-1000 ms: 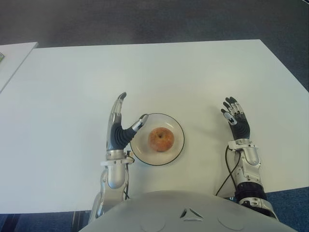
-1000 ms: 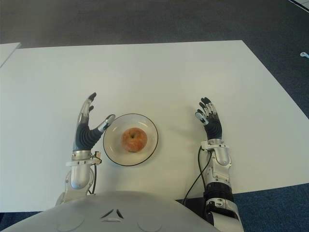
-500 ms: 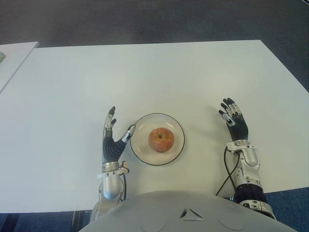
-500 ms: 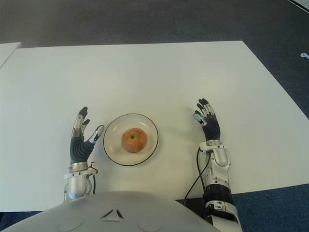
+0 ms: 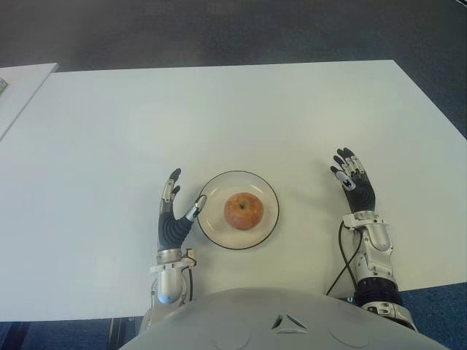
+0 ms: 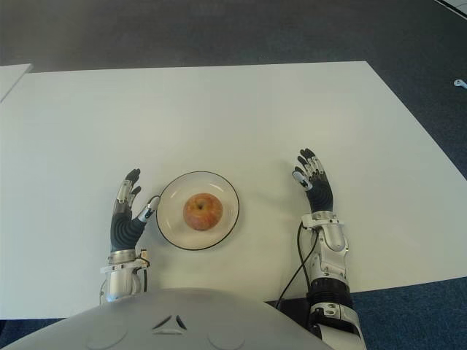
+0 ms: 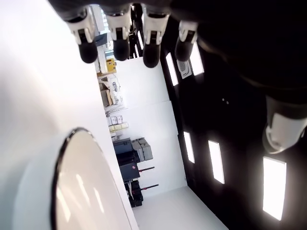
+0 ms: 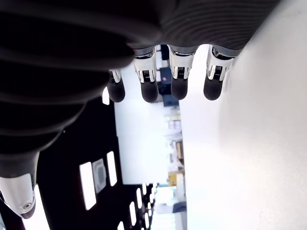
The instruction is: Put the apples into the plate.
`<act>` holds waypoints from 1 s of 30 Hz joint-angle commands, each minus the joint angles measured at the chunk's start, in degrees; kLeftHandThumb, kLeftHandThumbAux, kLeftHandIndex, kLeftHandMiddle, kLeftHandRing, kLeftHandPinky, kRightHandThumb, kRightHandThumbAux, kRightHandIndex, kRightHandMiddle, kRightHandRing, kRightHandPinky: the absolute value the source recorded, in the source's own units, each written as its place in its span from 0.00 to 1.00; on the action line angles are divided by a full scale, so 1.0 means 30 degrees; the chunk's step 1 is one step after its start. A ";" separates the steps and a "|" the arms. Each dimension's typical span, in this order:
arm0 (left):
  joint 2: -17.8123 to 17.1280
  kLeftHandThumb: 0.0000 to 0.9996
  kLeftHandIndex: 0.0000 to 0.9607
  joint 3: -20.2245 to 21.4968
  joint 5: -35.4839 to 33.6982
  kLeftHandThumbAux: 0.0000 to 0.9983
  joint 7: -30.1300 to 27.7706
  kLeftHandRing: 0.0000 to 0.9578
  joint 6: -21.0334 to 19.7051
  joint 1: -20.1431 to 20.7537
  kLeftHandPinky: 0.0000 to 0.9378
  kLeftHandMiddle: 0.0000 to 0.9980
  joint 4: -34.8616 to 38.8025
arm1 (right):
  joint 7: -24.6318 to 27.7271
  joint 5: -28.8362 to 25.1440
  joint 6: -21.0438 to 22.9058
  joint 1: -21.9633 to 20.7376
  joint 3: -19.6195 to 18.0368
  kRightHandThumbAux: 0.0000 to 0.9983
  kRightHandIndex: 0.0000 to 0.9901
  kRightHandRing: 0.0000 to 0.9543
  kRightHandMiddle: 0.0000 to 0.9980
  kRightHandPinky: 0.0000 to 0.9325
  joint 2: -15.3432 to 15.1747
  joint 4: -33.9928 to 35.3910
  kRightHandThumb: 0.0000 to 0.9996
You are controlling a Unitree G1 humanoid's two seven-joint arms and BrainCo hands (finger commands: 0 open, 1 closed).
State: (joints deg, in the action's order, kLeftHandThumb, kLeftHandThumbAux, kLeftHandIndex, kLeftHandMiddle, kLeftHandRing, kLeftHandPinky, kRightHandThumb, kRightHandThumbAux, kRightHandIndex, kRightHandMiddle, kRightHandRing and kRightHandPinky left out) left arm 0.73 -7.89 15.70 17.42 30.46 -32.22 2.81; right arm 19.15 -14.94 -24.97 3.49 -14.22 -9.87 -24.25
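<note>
One red-yellow apple (image 5: pixel 243 211) lies in the middle of a round white plate (image 5: pixel 211 227) with a dark rim, near the table's front edge. My left hand (image 5: pixel 175 211) stands just left of the plate, fingers spread and empty, thumb close to the rim. Its wrist view shows straight fingertips (image 7: pixel 117 45) and the plate's rim (image 7: pixel 60 158), with nothing held. My right hand (image 5: pixel 352 179) shows to the right of the plate, well apart from it, fingers spread and empty. The right wrist view shows its extended fingertips (image 8: pixel 163 86) above bare table.
The white table (image 5: pixel 233 117) stretches wide behind the plate. A second white table's corner (image 5: pixel 18 84) shows at the far left. Dark carpet (image 5: pixel 219 29) lies beyond the far edge. A black cable (image 5: pixel 343 255) runs along my right forearm.
My left hand has drawn back toward me and lowered beside the plate, its fingers shorter in view than a second ago. The apple, plate and right hand have stayed put.
</note>
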 commanded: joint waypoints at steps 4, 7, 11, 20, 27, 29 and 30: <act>0.0560 0.03 0.10 -0.0234 -0.0125 0.48 0.0131 0.08 0.1031 0.0096 0.09 0.11 -0.1890 | 0.0094 -0.0192 0.0665 0.0243 -0.0023 0.56 0.06 0.04 0.09 0.01 0.0133 -0.0468 0.28; 0.0917 0.02 0.10 -0.0086 -0.0401 0.46 0.0164 0.07 0.0872 0.0034 0.07 0.10 -0.2140 | 0.0130 -0.0209 0.0680 0.0202 -0.0060 0.56 0.06 0.04 0.09 0.01 0.0102 -0.0523 0.28; 0.1231 0.01 0.08 0.0099 -0.0444 0.44 0.0181 0.06 0.0407 -0.0183 0.05 0.09 -0.2226 | 0.0174 -0.0221 0.0689 0.0161 -0.0103 0.56 0.06 0.04 0.09 0.01 0.0078 -0.0583 0.28; 0.1499 0.00 0.01 -0.0009 -0.0454 0.39 -0.0348 0.02 -0.1691 -0.0691 0.00 0.04 -0.1281 | 0.0320 -0.0285 0.0705 0.0091 -0.0236 0.56 0.06 0.04 0.09 0.01 -0.0013 -0.0699 0.28; 0.1660 0.02 0.00 -0.0388 -0.0273 0.39 -0.0587 0.00 -0.3658 -0.1191 0.00 0.00 0.0113 | 0.0396 -0.0358 0.0789 0.0136 -0.0298 0.56 0.06 0.04 0.09 0.01 -0.0079 -0.0581 0.28; 0.1689 0.03 0.00 -0.0497 -0.0310 0.39 -0.0634 0.00 -0.4095 -0.1323 0.00 0.00 0.0432 | 0.0422 -0.0385 0.0810 0.0141 -0.0318 0.56 0.06 0.04 0.09 0.01 -0.0107 -0.0565 0.28; 0.1735 0.03 0.00 -0.0533 -0.0395 0.40 -0.0648 0.00 -0.4374 -0.1394 0.00 0.00 0.0619 | 0.0589 -0.0079 0.2407 0.2204 0.0825 0.56 0.06 0.04 0.09 0.01 -0.0312 0.3219 0.28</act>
State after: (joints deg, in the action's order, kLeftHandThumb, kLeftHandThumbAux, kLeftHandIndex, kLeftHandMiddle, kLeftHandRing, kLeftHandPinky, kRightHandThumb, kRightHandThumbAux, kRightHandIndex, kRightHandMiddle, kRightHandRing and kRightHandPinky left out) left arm 5.09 -8.71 14.64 16.39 20.58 -34.89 3.79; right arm 20.34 -15.63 -24.30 3.16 -14.90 -10.36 -24.41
